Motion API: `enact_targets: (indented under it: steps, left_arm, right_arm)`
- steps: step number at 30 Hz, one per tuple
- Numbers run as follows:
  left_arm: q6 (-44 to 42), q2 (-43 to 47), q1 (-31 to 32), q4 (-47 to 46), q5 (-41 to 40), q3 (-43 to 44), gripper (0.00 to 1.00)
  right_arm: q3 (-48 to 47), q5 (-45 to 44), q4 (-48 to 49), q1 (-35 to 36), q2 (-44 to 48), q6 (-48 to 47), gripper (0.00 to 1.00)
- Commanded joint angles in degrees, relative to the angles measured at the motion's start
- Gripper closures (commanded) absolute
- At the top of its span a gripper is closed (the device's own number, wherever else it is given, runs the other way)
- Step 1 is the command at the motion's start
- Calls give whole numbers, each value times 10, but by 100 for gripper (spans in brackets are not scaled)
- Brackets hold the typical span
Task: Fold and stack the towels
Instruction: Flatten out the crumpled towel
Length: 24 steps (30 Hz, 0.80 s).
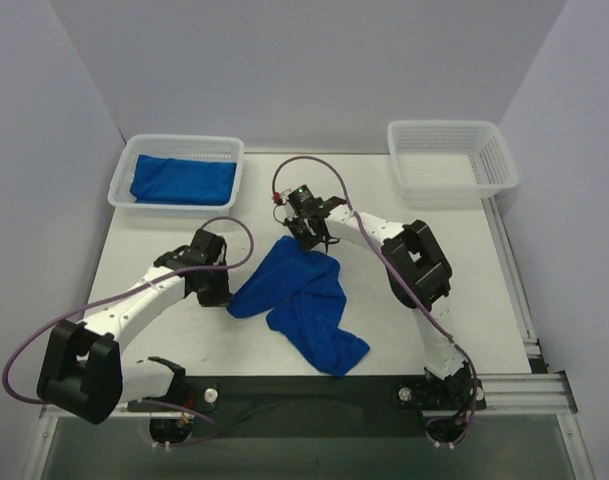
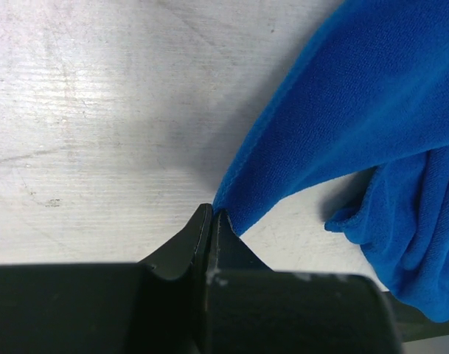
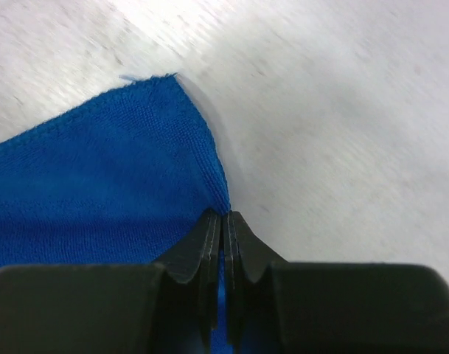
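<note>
Judging by the twisted heap, the spreading step is still to come: both arms are low over the table, and the blue towel [image 1: 309, 310] is lying bunched before being laid flat on the worktop [image 1: 484, 300]. The left fingers [image 2: 187, 247] are clenching the towel's left corner, with the cloth running away toward the right. The right fingers [image 3: 246, 251] are clenching its far edge, just short of another corner.

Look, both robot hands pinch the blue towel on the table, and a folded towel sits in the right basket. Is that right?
No. The top view shows the folded towel in the left basket; the right basket holds none. The rest is right.
</note>
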<state>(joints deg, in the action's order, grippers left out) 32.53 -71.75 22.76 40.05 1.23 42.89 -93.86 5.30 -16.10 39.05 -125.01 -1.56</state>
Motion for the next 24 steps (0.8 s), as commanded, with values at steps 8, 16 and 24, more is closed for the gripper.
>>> enact_targets:
  steps: [8, 16, 24]
  left_arm:
    - [-65, -7, -8, -5, 68, 86, 100]
    - [-84, -88, -11, -2, 106, 93, 100]
    - [-92, -111, -12, 6, 117, 82, 100]
  right_arm:
    - [204, -163, -36, -3, 300, 83, 98]
    - [369, -72, -52, 8, 347, 205, 69]
    - [309, 38, -61, -36, 369, 140, 43]
